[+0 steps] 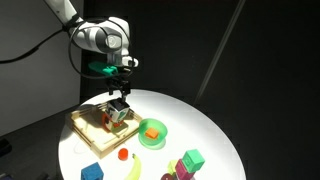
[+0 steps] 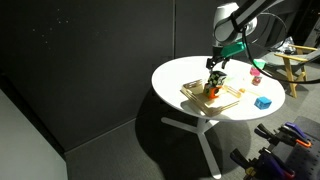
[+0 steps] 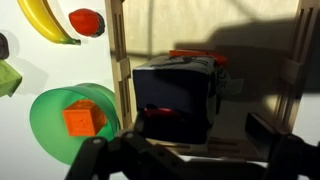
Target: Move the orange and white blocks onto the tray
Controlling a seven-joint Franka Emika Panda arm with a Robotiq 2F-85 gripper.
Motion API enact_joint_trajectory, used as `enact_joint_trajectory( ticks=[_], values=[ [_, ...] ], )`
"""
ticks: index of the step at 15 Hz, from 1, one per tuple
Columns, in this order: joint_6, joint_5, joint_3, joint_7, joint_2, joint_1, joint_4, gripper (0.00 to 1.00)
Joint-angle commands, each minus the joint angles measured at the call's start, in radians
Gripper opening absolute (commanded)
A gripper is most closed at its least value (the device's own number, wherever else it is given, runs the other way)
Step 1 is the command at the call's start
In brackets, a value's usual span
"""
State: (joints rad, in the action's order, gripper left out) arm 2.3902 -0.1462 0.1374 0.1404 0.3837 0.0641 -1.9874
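The gripper [image 1: 118,107] hangs low over the tray [image 1: 84,128], which sits on the round white bench [image 1: 215,135]. In the wrist view the jaws are spread wide and released, one finger on each side at the bottom edge of the picture, neither touching anything.

Between them, inside the wooden rim, sits a cube with dark faces and a reddish lower edge [image 3: 175,95]. Going by the task, this is most likely the white block seen mostly from its dark sides. A white face shows at its upper edge. In an exterior view an orange spot [image 2: 211,92] shows on the tray just under the gripper, which I take to be the orange block. It touches the other cube.

By this reading both blocks are already on the tray, so the task looks close to finished, with only lifting the arm clear left to do.

The green dish [image 3: 50,115] with its own orange piece [image 3: 82,120] stands just outside the rim, with the banana [image 3: 45,22] near it. These are not part of the job.

No brand, label or writing can be read anywhere.
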Motion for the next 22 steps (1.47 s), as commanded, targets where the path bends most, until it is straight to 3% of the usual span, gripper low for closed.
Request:
enact_joint_trajectory(
  ticks=[1, 7, 13, 22],
  values=[
    [-0.043, 0.031, -0.003, 0.028, -0.044, 0.000, -0.016, 1.00],
    [-0.100, 0.074, 0.016, 0.158, -0.102, -0.001, -0.056, 1.00],
    [-0.078, 0.032, 0.054, 0.274, -0.197, -0.001, -0.165, 1.00],
    [-0.073, 0.044, 0.039, 0.073, -0.425, 0.036, -0.373, 1.00]
  ],
)
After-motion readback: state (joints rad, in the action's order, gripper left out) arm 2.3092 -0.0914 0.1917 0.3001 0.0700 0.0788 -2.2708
